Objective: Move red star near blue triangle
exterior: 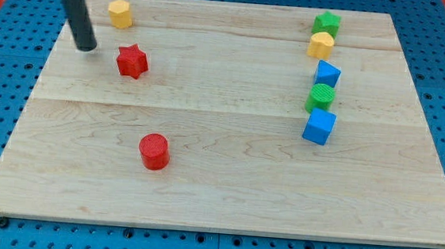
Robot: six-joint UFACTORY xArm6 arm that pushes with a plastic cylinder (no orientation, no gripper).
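Observation:
The red star (132,61) lies on the wooden board at the upper left. My tip (86,48) rests on the board just left of the star, a short gap away, not touching it. The blue triangle (327,73) lies far to the right, in a column of blocks near the board's right side, between a yellow block above and a green cylinder below.
A yellow hexagon (120,13) sits above the star near the top edge. A red cylinder (154,151) lies lower centre-left. In the right column: a green star (326,24), a yellow heart-like block (321,45), a green cylinder (321,96), a blue cube (318,126).

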